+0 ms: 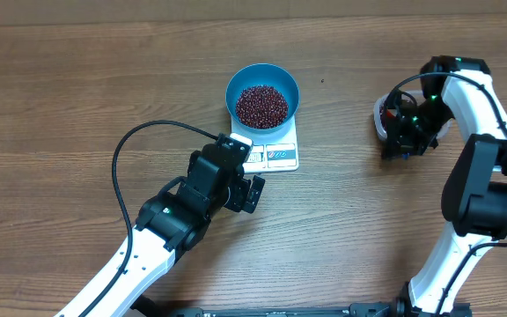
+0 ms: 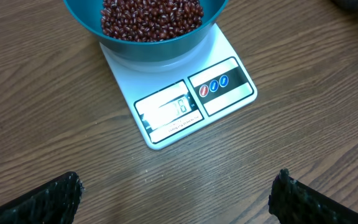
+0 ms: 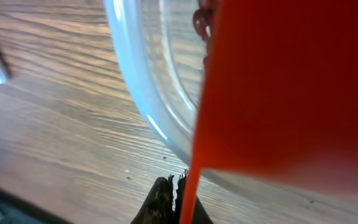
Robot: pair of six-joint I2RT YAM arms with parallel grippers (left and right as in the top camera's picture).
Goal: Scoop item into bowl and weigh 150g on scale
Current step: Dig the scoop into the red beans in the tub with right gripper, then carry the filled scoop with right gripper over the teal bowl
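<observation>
The blue bowl [image 1: 262, 81] stands on the white scale [image 1: 280, 156] and holds a heap of dark red beans [image 1: 262, 105]. In the left wrist view the bowl [image 2: 166, 46] with its beans [image 2: 151, 15] fills the top, and the scale [image 2: 229, 106] shows its lit display and buttons below. My left gripper [image 1: 246, 172] hovers just in front of the scale, open, its fingers [image 2: 48, 199] wide apart over bare wood. My right gripper [image 1: 400, 141] sits far right at a clear container [image 1: 380, 113], shut on the red scoop [image 3: 291, 81], which tilts over the container's rim [image 3: 142, 81].
Wooden tabletop all round. The left arm's black cable loops over the table to the left of the scale [image 1: 126, 150]. The right arm's white links rise along the right edge [image 1: 487, 176].
</observation>
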